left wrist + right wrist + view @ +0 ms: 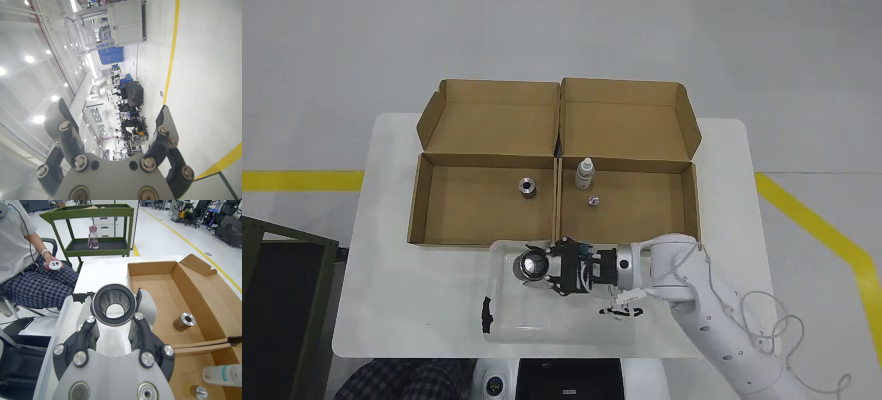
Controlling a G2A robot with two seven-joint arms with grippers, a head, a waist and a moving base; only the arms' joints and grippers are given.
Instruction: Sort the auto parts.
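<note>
My right gripper [538, 266] [114, 306] is shut on a hollow steel sleeve with a black rim [114, 304] [531, 264], held over the clear plastic tray [504, 325] at the table's front. The left cardboard box [420, 200] holds a small metal bushing [527, 186] [184, 321]. In the right cardboard box [687, 205] stand a white bottle [585, 174] [221, 375] and a small metal cap piece [593, 201] [200, 391]. My left gripper [113, 113] is open, empty, pointing away into the room.
A small black part [485, 314] hangs at the tray's left rim. A green cart [90, 230] stands beyond the table's left side. The white table [392, 290] shows bare around the boxes.
</note>
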